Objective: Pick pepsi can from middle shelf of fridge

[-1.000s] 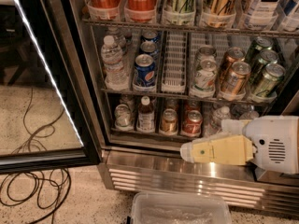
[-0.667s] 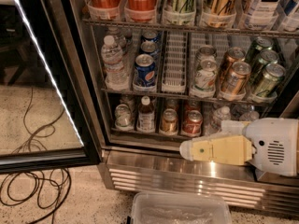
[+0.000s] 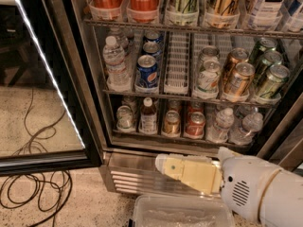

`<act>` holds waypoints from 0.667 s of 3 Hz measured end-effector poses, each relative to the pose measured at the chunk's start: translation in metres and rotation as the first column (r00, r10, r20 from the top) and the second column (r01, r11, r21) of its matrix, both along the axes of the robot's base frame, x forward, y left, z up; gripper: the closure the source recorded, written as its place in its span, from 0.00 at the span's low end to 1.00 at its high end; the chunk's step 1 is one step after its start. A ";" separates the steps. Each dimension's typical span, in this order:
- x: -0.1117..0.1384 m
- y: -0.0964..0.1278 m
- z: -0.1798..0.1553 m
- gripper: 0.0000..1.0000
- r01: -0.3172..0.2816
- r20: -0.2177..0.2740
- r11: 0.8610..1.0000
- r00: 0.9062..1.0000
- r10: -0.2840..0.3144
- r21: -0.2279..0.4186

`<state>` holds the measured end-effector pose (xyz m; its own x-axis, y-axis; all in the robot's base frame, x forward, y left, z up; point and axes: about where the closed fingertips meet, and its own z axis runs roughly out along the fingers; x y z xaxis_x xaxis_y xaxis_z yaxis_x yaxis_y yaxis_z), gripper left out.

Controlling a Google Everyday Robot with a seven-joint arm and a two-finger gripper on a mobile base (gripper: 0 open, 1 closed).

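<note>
Your fridge (image 3: 87, 65) fills most of the frame, with its door (image 3: 42, 162) open at the left. The middle shelf (image 3: 189, 98) crosses the centre. The gripper (image 3: 163, 164) sits low, right of centre, before the ribbed base (image 3: 132, 174); it is wide open. The pepsi can (image 3: 147, 72) stands upright at that shelf's front, left of centre, beside a water bottle (image 3: 115, 60).

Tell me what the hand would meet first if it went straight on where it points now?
The hand, low before the fridge's ribbed base, points left. It would probably meet the door's black frame first, though depth is unclear.
</note>
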<state>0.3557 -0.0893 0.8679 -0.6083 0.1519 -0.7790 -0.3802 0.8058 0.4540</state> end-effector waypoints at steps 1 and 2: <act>0.011 -0.006 -0.002 0.00 0.173 0.026 0.985 0.985 -0.173 0.018; 0.016 -0.007 0.006 0.00 0.216 0.020 0.973 0.976 -0.218 0.078</act>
<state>0.3722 -0.0964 0.8739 -0.5322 0.3363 -0.7769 -0.2134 0.8348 0.5075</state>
